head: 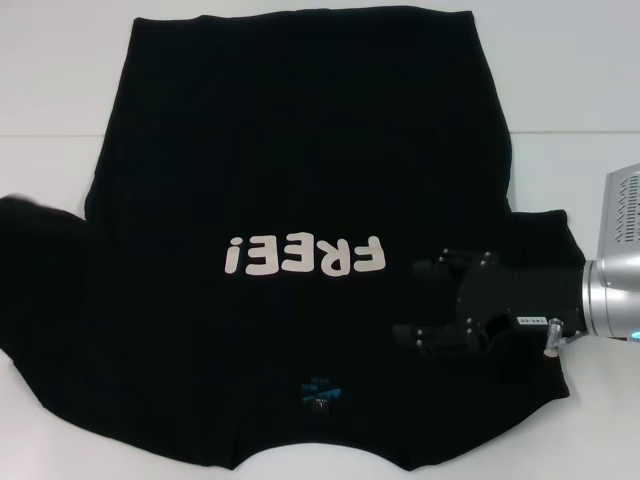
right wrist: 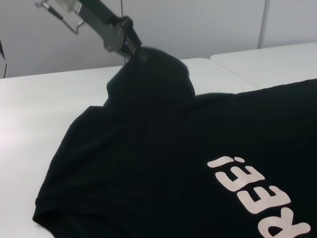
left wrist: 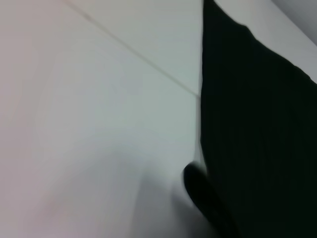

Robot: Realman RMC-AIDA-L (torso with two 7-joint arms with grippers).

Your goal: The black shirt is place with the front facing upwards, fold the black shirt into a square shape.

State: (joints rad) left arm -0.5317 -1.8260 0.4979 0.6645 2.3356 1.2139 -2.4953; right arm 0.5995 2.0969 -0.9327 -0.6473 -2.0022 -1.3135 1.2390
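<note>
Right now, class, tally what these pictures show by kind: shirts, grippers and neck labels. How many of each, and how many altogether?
black shirt: 1
grippers: 2, the left gripper pinching a raised sleeve, the right gripper open over the shirt
blue neck label: 1
Total: 4

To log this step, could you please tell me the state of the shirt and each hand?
black shirt: front up, unfolded, one sleeve raised off the table.
left hand: shut on that raised sleeve.
right hand: open, over the shirt's right side.
</note>
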